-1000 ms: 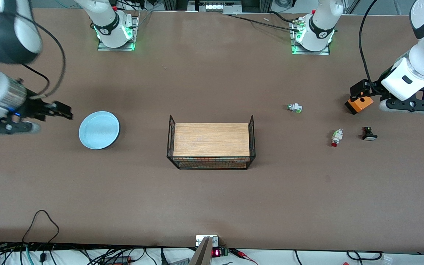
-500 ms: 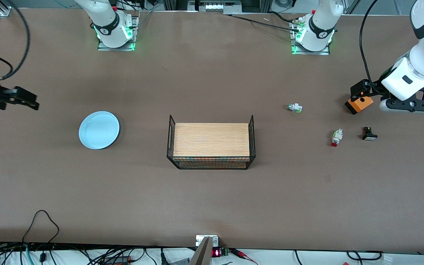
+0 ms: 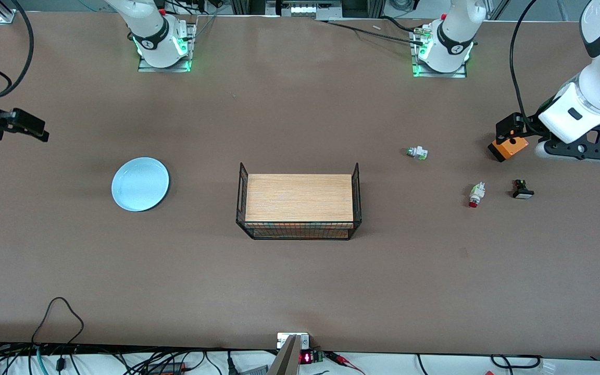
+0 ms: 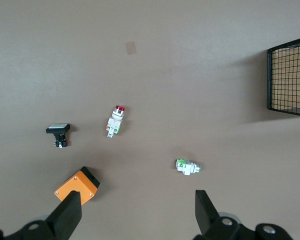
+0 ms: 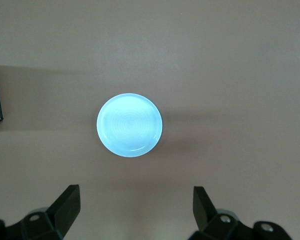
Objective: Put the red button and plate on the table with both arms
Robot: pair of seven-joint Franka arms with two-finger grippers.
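The light-blue plate (image 3: 140, 184) lies flat on the brown table (image 3: 300, 291) toward the right arm's end; it also shows in the right wrist view (image 5: 129, 124). My right gripper (image 3: 29, 127) is open and empty over bare table, apart from the plate (image 5: 135, 205). The red button (image 3: 476, 194) lies on its side on the table toward the left arm's end, and shows in the left wrist view (image 4: 115, 121). My left gripper (image 3: 511, 127) is open and empty, over the table beside an orange box (image 4: 137, 212).
A black wire basket (image 3: 298, 205) with a wooden floor stands mid-table. A green-tipped button (image 3: 416, 152), a black button with a white cap (image 3: 522, 189) and the orange box (image 3: 508, 147) lie near the red button. Cables run along the table's front edge.
My right gripper has drawn away from the plate toward the right arm's end of the table, leaving the plate where it lay. The left arm has barely moved.
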